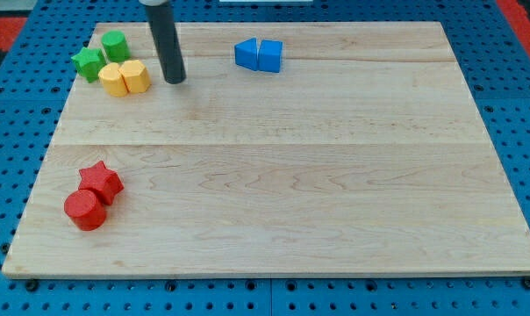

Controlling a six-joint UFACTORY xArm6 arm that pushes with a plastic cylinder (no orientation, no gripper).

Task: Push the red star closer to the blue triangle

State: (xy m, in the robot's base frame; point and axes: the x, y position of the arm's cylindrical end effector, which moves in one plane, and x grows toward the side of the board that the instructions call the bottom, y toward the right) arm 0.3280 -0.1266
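The red star [102, 182] lies at the view's lower left, touching a red cylinder [85, 210] just below and left of it. Two blue blocks sit together at the view's top centre: one [246, 53] on the left and one [270, 55] on the right; the left one is the triangle. My tip [175, 80] rests on the board at the view's upper left, just right of the yellow blocks, far above the red star and left of the blue blocks.
Two yellow blocks [113, 79] [135, 76] sit side by side at the upper left. A green star [88, 63] and a green cylinder [115, 45] sit above them. The wooden board [335, 193] lies on a blue pegboard.
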